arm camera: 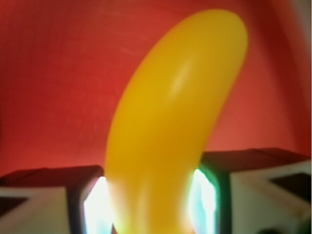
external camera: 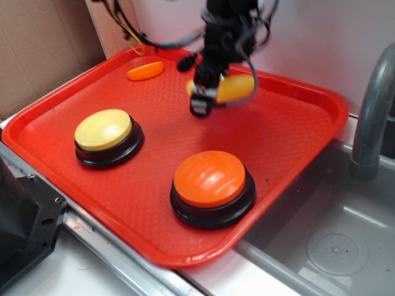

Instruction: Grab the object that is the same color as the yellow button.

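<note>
Wrist view: the yellow object is seen clamped between the two fingers, one pressed to each of its sides, with its rounded end reaching well beyond the fingertips over the red tray. In the exterior view the gripper is seen over the far part of the tray, the object sticking out sideways from the fingers, near the far rim. Open tray surface is left in front of the fingers. The yellow button and the orange button are set well apart from them, toward the near edge; a flat orange oblong lies beside them by the far rim.
</note>
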Controlling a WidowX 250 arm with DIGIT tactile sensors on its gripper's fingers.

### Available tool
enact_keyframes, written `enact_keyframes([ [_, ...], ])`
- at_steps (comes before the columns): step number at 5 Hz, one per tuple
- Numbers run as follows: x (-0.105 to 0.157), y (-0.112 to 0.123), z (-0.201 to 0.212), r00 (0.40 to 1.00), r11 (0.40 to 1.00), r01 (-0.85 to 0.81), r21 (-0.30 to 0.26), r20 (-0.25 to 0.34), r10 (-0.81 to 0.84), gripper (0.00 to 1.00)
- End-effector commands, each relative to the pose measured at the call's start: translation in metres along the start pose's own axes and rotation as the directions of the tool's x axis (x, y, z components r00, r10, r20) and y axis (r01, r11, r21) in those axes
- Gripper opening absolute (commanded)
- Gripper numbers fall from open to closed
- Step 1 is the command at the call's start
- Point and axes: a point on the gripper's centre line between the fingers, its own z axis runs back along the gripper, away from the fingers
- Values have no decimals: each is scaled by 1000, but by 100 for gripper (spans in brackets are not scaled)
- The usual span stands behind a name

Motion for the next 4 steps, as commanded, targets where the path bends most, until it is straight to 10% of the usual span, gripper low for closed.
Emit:
enact_keyframes([
  [1, -16, -34, 80, 873, 875, -480, 64, -66, 483, 0],
  [4, -19, -47, 119, 805, 804, -591, 72, -18, 593, 0],
])
